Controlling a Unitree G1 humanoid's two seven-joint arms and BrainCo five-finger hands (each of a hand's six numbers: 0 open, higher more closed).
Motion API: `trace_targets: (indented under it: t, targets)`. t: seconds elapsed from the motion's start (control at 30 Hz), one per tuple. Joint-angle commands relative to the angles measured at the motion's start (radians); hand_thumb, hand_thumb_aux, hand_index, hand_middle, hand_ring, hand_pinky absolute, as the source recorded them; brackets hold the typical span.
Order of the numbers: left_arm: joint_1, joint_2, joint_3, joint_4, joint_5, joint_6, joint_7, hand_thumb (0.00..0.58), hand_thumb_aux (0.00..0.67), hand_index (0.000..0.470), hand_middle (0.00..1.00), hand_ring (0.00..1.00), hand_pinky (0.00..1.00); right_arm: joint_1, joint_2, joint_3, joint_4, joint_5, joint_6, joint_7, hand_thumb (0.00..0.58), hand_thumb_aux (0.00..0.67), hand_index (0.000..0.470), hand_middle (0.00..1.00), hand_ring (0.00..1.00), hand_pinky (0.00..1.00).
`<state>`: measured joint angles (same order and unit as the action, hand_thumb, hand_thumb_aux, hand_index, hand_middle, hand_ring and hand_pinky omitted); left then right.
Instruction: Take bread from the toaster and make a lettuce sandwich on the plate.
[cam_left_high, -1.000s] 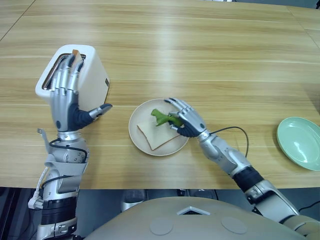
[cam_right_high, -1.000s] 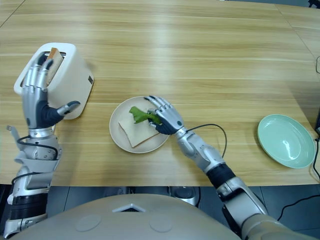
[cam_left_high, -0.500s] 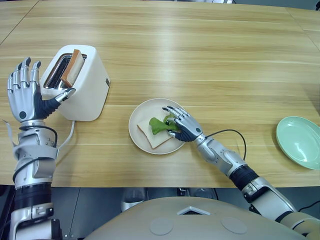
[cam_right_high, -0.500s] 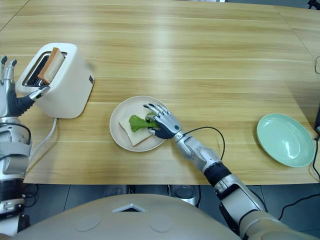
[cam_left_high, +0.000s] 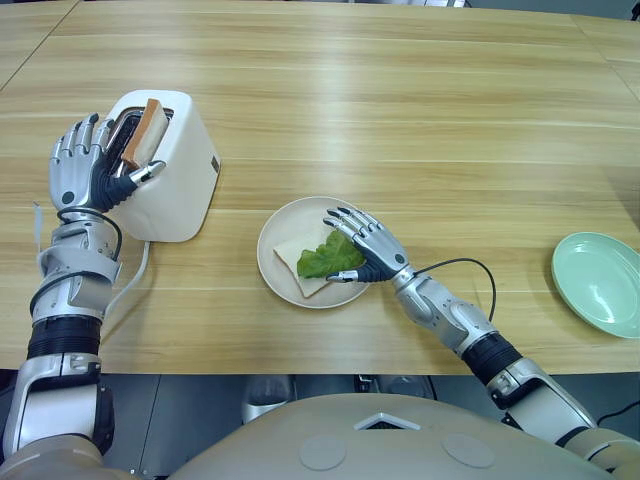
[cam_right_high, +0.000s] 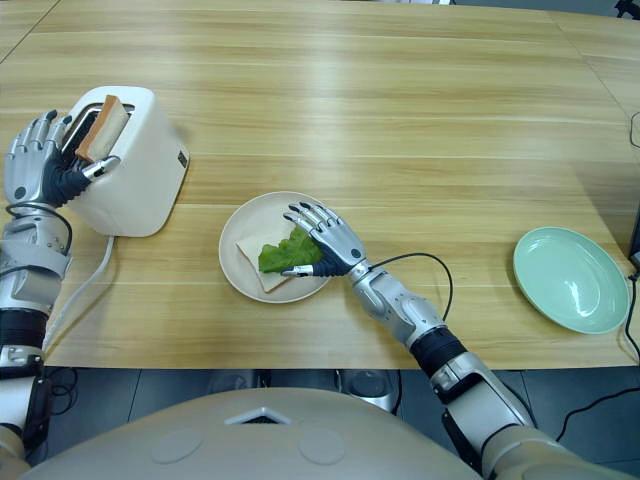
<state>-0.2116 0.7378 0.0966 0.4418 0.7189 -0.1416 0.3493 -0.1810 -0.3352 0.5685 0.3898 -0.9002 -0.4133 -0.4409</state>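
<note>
On the wooden surface (cam_left_high: 400, 120), my right hand (cam_left_high: 368, 248) spreads open over lettuce (cam_left_high: 322, 260) on the plate (cam_left_high: 272, 232); left hand (cam_left_high: 80, 168) open beside the toaster (cam_left_high: 185, 170).

Lettuce (cam_left_high: 322, 260) covers bread (cam_left_high: 297, 273) on the plate (cam_left_high: 280, 225); another slice (cam_left_high: 148, 130) in toaster (cam_left_high: 185, 170).

Light wooden plank table (cam_left_high: 400, 100), long seams running left to right. Beige plate (cam_left_high: 285, 225) sits near the front edge, about mid-table. White toaster (cam_left_high: 180, 165) stands upright, left of the beige plate and slightly farther back. Its white cord (cam_left_high: 130, 283) trails toward the front edge. Green plate (cam_left_high: 600, 285) far right of the beige plate, well apart.
</note>
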Motion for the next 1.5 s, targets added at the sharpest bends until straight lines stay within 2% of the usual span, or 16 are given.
trace_targets:
  t: [0.03, 0.07, 0.1, 0.23, 0.27, 0.47, 0.5, 0.57, 0.63, 0.67, 0.7, 0.87, 1.1, 1.23, 1.37, 1.5]
  targets:
    - [-0.018, 0.012, -0.028, 0.054, -0.027, -0.005, -0.022, 0.551, 0.520, 0.357, 0.00, 0.00, 0.00, 0.001, -0.004, -0.003, -0.002, -0.009, 0.011, -0.005, 0.000, 0.000, 0.000, 0.00, 0.00, 0.00]
    - [-0.023, 0.014, -0.029, 0.061, -0.035, -0.008, -0.025, 0.580, 0.670, 0.460, 0.00, 0.00, 0.00, 0.005, -0.005, -0.003, -0.005, -0.009, 0.010, -0.005, 0.000, 0.000, 0.000, 0.00, 0.00, 0.00]
    - [-0.027, 0.017, -0.031, 0.070, -0.046, -0.012, -0.029, 0.580, 0.670, 0.460, 0.00, 0.00, 0.00, 0.009, -0.006, -0.003, -0.007, -0.008, 0.009, -0.003, 0.000, 0.000, 0.000, 0.00, 0.00, 0.00]
    - [-0.030, 0.020, -0.052, 0.094, -0.059, -0.026, -0.041, 0.580, 0.670, 0.460, 0.14, 0.14, 0.14, 0.010, -0.006, -0.004, -0.002, 0.003, 0.002, 0.003, 0.000, 0.000, 0.000, 0.00, 0.00, 0.00]
    - [-0.030, 0.019, -0.057, 0.096, -0.062, -0.029, -0.045, 0.580, 0.670, 0.460, 0.22, 0.22, 0.22, 0.012, -0.005, -0.007, -0.003, 0.010, -0.003, 0.003, 0.000, 0.000, 0.000, 0.00, 0.00, 0.00]
    - [-0.038, 0.013, -0.084, 0.098, -0.076, -0.055, -0.045, 0.580, 0.670, 0.460, 0.51, 0.51, 0.51, 0.023, -0.028, -0.039, -0.044, 0.043, -0.020, 0.018, 0.000, 0.000, 0.000, 0.00, 0.00, 0.00]
    - [-0.034, 0.009, -0.080, 0.085, -0.080, -0.059, -0.035, 0.580, 0.670, 0.460, 0.51, 0.51, 0.51, 0.029, -0.039, -0.052, -0.053, 0.056, -0.026, 0.021, 0.000, 0.000, 0.000, 0.00, 0.00, 0.00]
    - [-0.040, 0.005, -0.064, 0.056, -0.083, -0.063, 0.002, 0.580, 0.670, 0.460, 0.62, 0.62, 0.62, 0.047, -0.065, -0.099, -0.076, 0.098, -0.033, 0.016, 0.000, 0.000, 0.000, 0.00, 0.00, 0.00]
    - [-0.054, 0.003, -0.040, 0.029, -0.096, -0.074, 0.043, 0.580, 0.670, 0.460, 0.81, 0.81, 0.81, 0.070, -0.089, -0.160, -0.099, 0.141, -0.037, 0.001, 0.000, 0.000, 0.000, 0.00, 0.00, 0.00]
    - [-0.061, -0.001, -0.023, 0.014, -0.110, -0.083, 0.063, 0.580, 0.670, 0.460, 0.81, 0.81, 0.81, 0.081, -0.099, -0.198, -0.109, 0.164, -0.037, -0.015, 0.000, 0.000, 0.000, 0.00, 0.00, 0.00]
    - [-0.069, -0.008, -0.007, 0.003, -0.128, -0.096, 0.081, 0.580, 0.670, 0.460, 1.00, 1.00, 1.00, 0.090, -0.105, -0.236, -0.116, 0.188, -0.037, -0.032, 0.000, 0.000, 0.000, 0.00, 0.00, 0.00]
    - [-0.108, -0.037, 0.030, -0.022, -0.186, -0.147, 0.131, 0.580, 0.670, 0.460, 1.00, 1.00, 1.00, 0.124, -0.104, -0.364, -0.145, 0.250, -0.045, -0.099, 0.000, 0.000, 0.000, 0.00, 0.00, 0.00]
    - [-0.138, -0.080, 0.110, -0.102, -0.269, -0.228, 0.209, 0.580, 0.670, 0.460, 1.00, 1.00, 1.00, 0.138, -0.066, -0.413, -0.166, 0.253, -0.062, -0.132, 0.000, 0.000, 0.000, 0.00, 0.00, 0.00]
    - [-0.116, -0.153, 0.106, -0.307, -0.421, -0.321, 0.092, 0.580, 0.670, 0.460, 1.00, 1.00, 1.00, 0.134, -0.044, -0.409, -0.169, 0.245, -0.066, -0.135, 0.000, 0.000, 0.000, 0.00, 0.00, 0.00]
    - [-0.030, -0.275, -0.064, -0.410, -0.543, -0.281, -0.134, 0.580, 0.670, 0.460, 1.00, 1.00, 1.00, 0.131, -0.034, -0.384, -0.187, 0.216, -0.085, -0.124, 0.000, 0.000, 0.000, 0.00, 0.00, 0.00]
    - [0.054, -0.367, -0.138, -0.411, -0.598, -0.241, -0.253, 0.580, 0.670, 0.460, 1.00, 1.00, 1.00, 0.145, -0.046, -0.334, -0.247, 0.170, -0.113, -0.079, 0.000, 0.000, 0.000, 0.00, 0.00, 0.00]
